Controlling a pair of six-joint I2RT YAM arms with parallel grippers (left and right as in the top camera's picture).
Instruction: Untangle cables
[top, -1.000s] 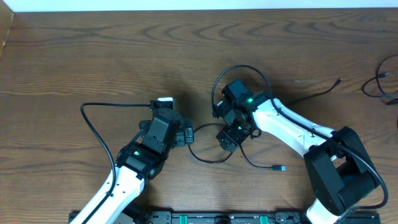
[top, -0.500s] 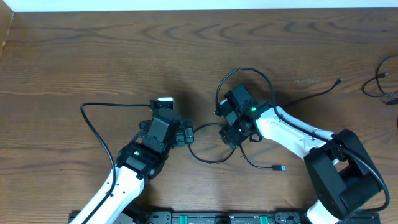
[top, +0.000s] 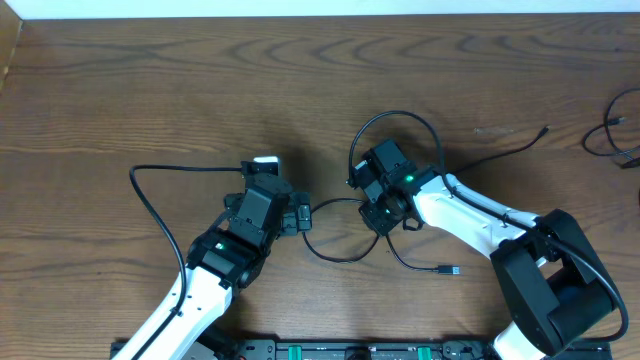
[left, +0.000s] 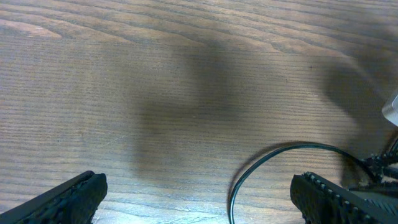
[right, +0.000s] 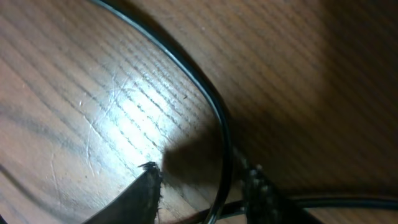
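Nearest the front edge of the wooden table (top: 150, 80), one of the thin black cables (top: 420, 268) ends in a small plug (top: 452, 270), and its slack curls at mid-table between the two arms. The right gripper (right: 205, 193) straddles this cord, fingers close together with a gap on one side, not clamped. The left gripper (left: 199, 199) stands wide apart, a glossy black curve (left: 273, 148) lying on the wood between its fingers. Beyond, a black loop (top: 400, 113) arches over the right arm. More dark cords (top: 620, 135) lie bunched at the far right edge.

Right tool (top: 384, 214) at black cables (top: 335, 259)
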